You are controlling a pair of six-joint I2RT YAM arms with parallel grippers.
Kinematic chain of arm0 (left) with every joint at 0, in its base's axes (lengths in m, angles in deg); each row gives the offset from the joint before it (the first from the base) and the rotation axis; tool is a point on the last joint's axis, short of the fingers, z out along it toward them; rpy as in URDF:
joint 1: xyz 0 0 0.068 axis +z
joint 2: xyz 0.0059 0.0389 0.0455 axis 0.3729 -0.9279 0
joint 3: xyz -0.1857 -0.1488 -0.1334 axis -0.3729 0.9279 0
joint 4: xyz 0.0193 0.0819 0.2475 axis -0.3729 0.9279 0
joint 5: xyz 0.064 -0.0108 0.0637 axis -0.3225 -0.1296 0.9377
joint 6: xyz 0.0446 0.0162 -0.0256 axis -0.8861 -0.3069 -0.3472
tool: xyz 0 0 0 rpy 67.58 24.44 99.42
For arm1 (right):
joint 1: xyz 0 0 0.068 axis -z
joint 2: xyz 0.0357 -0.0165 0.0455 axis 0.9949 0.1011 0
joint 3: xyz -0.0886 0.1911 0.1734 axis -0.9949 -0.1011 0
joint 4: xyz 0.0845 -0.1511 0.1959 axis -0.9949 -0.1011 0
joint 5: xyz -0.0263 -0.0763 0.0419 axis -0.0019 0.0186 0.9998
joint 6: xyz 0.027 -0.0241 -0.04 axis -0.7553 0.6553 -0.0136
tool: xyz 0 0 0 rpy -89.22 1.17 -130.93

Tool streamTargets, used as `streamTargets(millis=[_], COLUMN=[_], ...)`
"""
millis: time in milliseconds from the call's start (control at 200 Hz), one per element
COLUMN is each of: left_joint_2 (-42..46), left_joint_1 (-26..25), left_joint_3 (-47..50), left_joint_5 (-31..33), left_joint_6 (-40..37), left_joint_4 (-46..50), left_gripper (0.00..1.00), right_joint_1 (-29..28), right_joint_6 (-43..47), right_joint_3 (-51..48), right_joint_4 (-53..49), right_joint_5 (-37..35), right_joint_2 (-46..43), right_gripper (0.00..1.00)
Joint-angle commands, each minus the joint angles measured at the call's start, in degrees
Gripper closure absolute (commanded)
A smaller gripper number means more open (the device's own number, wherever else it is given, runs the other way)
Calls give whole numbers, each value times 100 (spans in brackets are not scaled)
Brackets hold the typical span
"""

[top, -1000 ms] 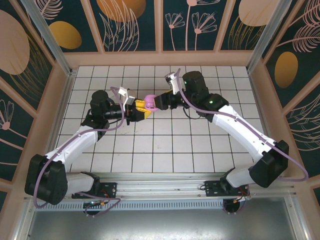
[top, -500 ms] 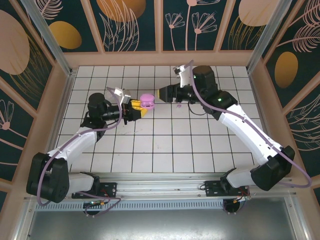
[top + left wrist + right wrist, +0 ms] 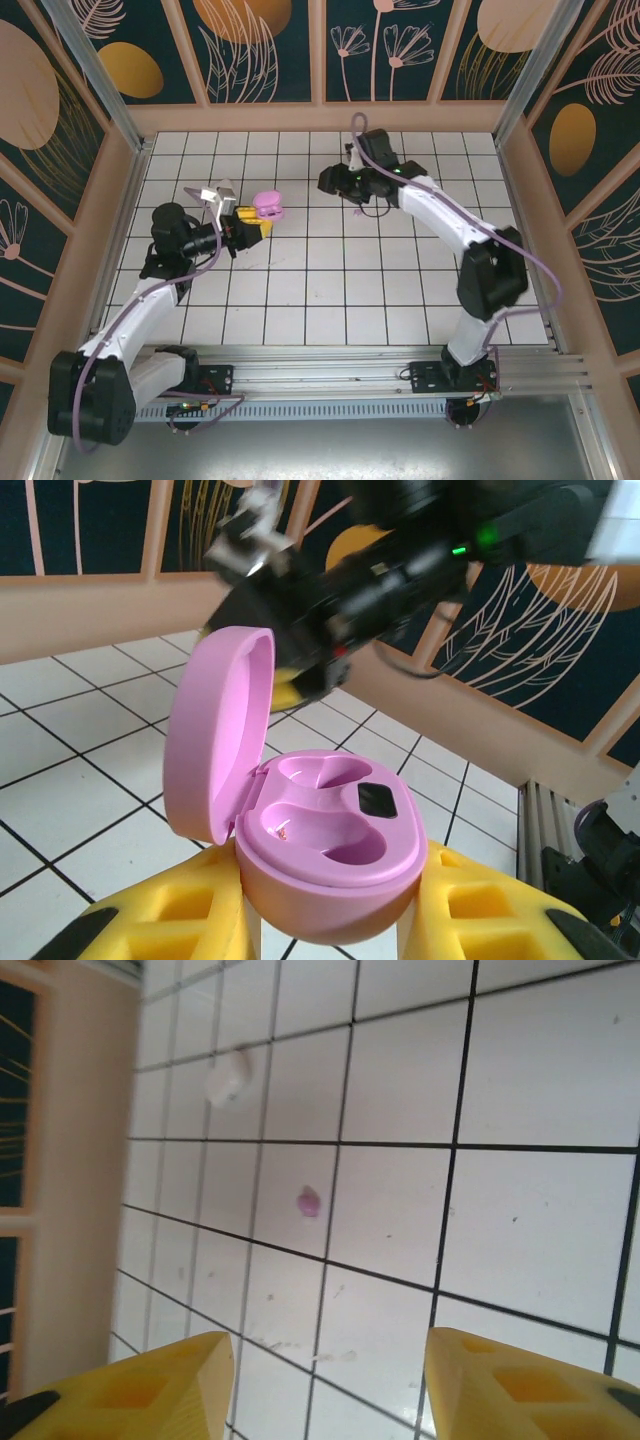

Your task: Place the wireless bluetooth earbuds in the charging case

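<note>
My left claw is clamped on the pink charging case, which sits upright between its yellow fingers, lid swung open and both wells empty. My right claw hangs above the white tiled worktop, fingers spread with nothing between them. A pale purple earbud lies ahead of its fingertips; a white object lies farther ahead.

You have a white-tiled worktop with dark grout lines, fenced by a pale wooden rim. Behind it stand dark teal wall panels painted with leaves, flowers and orange ovals. A metal rail runs along the near edge.
</note>
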Motion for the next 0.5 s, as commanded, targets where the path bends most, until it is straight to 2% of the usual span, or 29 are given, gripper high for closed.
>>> streamTargets(millis=[0,170,360,495], left_joint_2=[324,709,981,1098], left_joint_1=[44,44,44,44], left_joint_3=[61,88,132,165], left_joint_5=[167,215,187,200], left_joint_6=[-274,-308,-229,-151], left_joint_4=[605,891,974,1013], left_gripper=[81,81,81,81], right_joint_1=[-280,-663,-926,-1070], right_joint_6=[139,935,1653,1859], right_joint_3=[992,2398,4601,4928], right_joint_4=[-262,-453,-1416,-1438], right_joint_5=[209,605,632,302], right_joint_2=[740,2172,3784,4224], right_gripper=[52,57,58,63])
